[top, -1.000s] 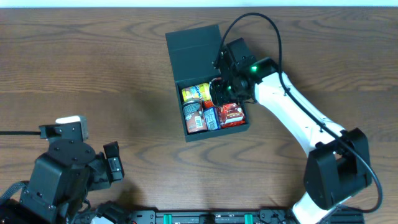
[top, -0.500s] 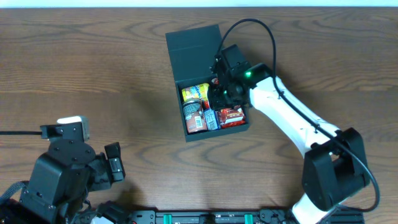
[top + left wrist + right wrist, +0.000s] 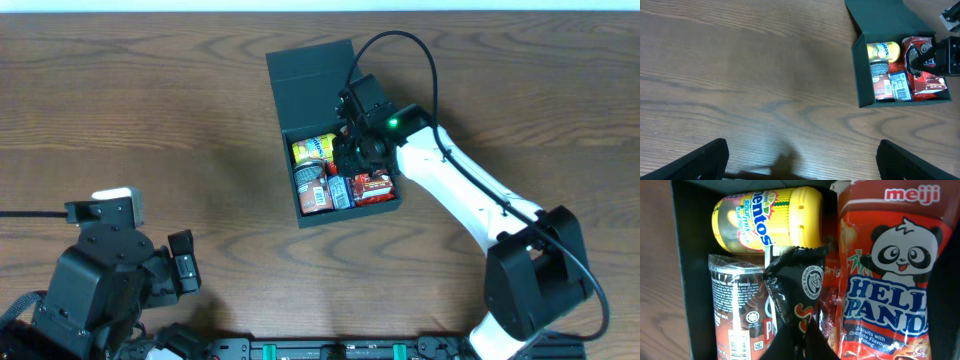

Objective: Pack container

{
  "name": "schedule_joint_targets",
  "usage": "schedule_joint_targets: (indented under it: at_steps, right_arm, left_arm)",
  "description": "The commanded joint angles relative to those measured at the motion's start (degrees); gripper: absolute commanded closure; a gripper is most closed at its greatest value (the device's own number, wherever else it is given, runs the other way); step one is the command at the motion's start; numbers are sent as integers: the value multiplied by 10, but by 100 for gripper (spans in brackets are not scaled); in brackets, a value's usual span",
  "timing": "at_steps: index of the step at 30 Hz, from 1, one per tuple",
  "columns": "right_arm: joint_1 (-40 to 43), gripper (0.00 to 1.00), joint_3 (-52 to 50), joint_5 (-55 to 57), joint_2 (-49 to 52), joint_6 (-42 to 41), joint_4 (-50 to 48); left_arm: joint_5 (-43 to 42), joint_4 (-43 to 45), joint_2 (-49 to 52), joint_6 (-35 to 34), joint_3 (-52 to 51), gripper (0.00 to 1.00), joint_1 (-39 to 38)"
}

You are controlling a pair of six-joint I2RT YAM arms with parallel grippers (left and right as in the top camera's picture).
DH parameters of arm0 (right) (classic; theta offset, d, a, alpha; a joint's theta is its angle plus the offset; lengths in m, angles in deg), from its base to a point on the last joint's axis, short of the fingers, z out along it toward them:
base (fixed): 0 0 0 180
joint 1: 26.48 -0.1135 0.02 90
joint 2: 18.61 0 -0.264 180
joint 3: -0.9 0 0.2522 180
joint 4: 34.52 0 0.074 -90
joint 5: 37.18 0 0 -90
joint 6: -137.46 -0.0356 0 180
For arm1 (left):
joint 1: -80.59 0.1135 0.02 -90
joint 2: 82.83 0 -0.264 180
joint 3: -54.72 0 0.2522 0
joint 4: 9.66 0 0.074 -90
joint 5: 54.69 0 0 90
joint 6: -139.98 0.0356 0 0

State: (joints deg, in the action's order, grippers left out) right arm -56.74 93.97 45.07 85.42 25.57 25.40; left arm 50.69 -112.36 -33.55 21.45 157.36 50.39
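The right arm has barely moved since the earlier overhead view, and the right gripper [image 3: 352, 150] is still over the open box. The left arm has not moved.

**Location.** The container [image 3: 350, 212] stands on the wooden surface [image 3: 150, 120], centre-far. Its hinged lid [image 3: 312, 85] lies open on the far side. Inside are a yellow Mentos bottle [image 3: 770, 222], a red Hello Panda pouch [image 3: 890, 280], a dark wrapped packet [image 3: 735, 305] and a black sachet [image 3: 800, 285] lying on top.

**Gripper state.**
- Right gripper: the wrist view shows the black sachet low in the centre. You cannot tell whether the fingers are pinching it or letting go.
- Left gripper [image 3: 802, 150]: spread wide, holding nothing, well apart from the container.

**Handling, as judged.**
- Treat the container as light cardboard: stiff along its folded edges, but likely to flex mid-wall.
- Its matte skin should give good friction.
- With the snacks loaded, expect it to slide less readily than when empty.
- To close it, take hold at the free far edge of the lid, near its middle, and fold it over the hinge.
- Avoid squeezing the thin walls, which may buckle.
- Check that the sachet lies below the rim first.
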Motion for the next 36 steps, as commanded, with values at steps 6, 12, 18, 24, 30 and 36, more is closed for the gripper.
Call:
schedule_joint_targets:
  at_steps: [6, 12, 18, 24, 30, 36]
  right_arm:
    - [-6, 1, -3, 15, 2, -4, -7]
    - [-6, 1, 1, 15, -13, -4, -21]
    - [-5, 1, 17, -67, -130, -4, -22]
    - [-4, 1, 17, 21, -283, 27, 38]
    - [-4, 1, 16, 198, -375, 13, 169]
    - [-4, 1, 15, 279, -394, -17, 262]
  left_arm:
    - [0, -4, -2, -2, 8, 5, 2]
    - [2, 3, -2, -2, 8, 5, 2]
    - [38, 22, -2, 3, 8, 5, 2]
    - [112, 54, -2, 2, 7, 5, 2]
    - [178, 102, -2, 2, 1, 5, 2]
    - [162, 168, -2, -43, -51, 5, 5]
